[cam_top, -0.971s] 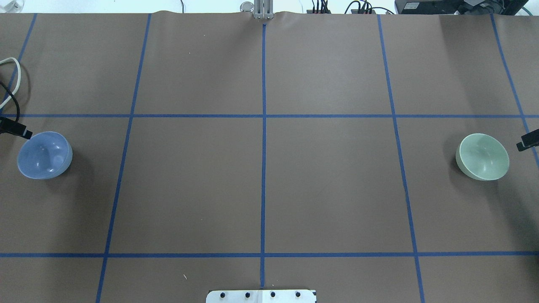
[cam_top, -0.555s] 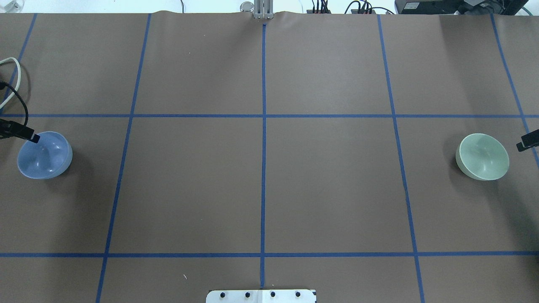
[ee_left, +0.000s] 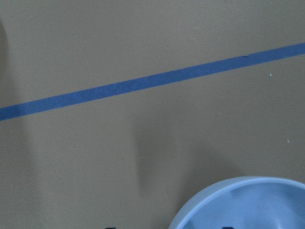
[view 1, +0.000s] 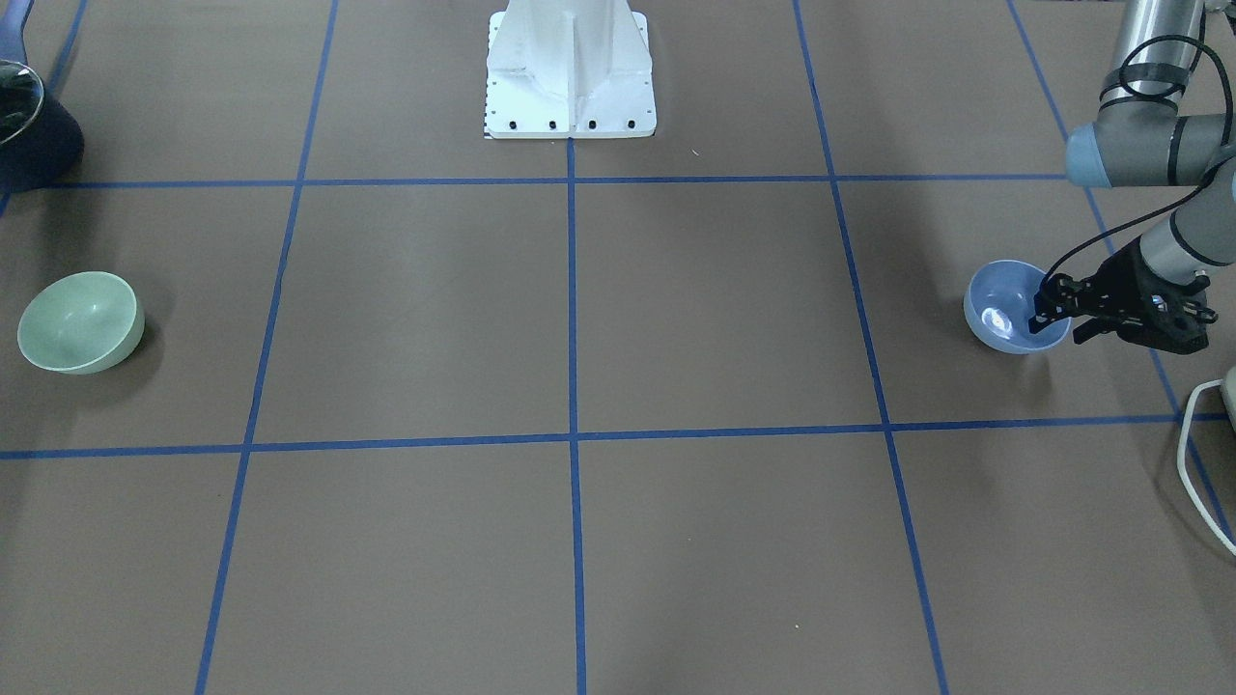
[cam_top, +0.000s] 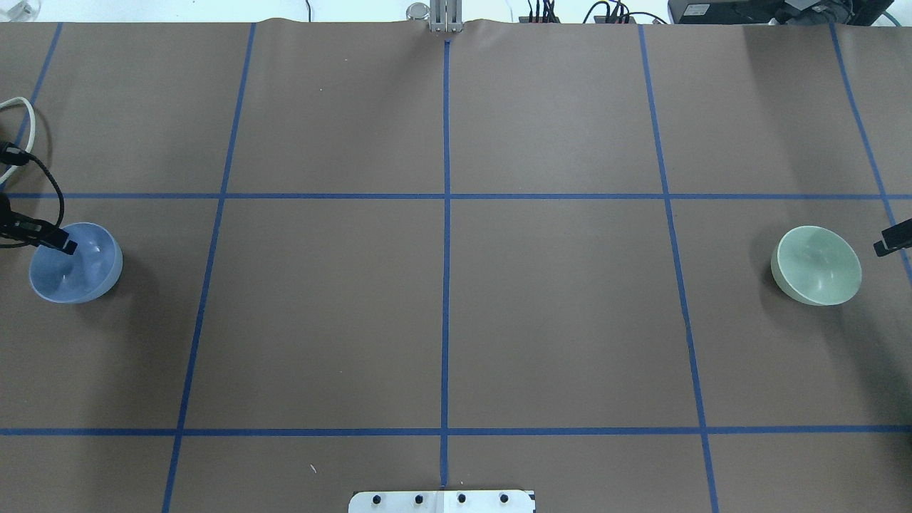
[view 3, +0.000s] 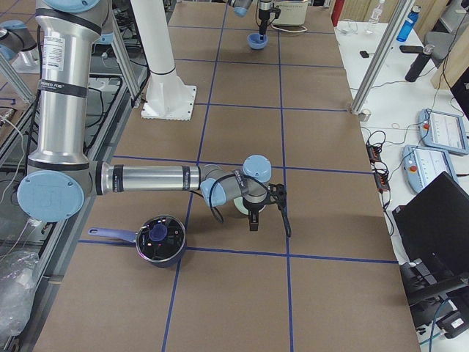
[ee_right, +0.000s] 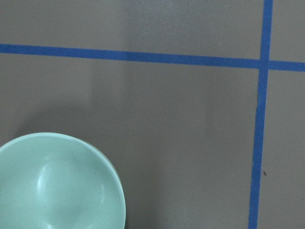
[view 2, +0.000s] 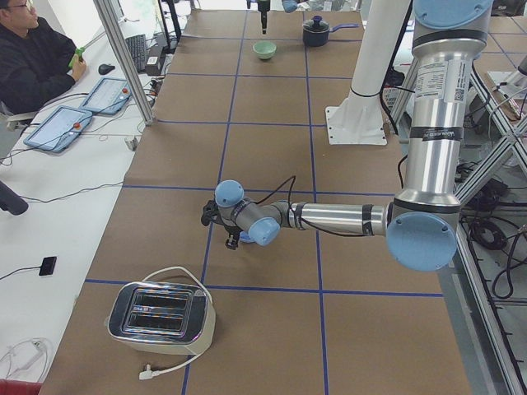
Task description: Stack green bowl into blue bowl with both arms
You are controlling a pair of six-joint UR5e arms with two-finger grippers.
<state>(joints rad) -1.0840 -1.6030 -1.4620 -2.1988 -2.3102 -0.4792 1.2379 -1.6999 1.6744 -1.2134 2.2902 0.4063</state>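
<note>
The blue bowl sits upright at the table's left end, also in the overhead view. My left gripper is open and straddles its outer rim, with one finger inside the bowl and the other outside. The left wrist view shows only part of the bowl's rim. The green bowl sits upright at the right end, untouched. My right gripper shows only as a black tip just beyond the bowl at the frame's edge, so I cannot tell if it is open or shut. The right wrist view shows the green bowl below.
A dark pot with a lid stands near the green bowl on the robot's side. A toaster with a white cable stands past the blue bowl. The white base pedestal is at the table's middle edge.
My left gripper has moved in over the blue bowl's rim, and one finger now reaches inside. The right gripper and both bowls have not moved.
</note>
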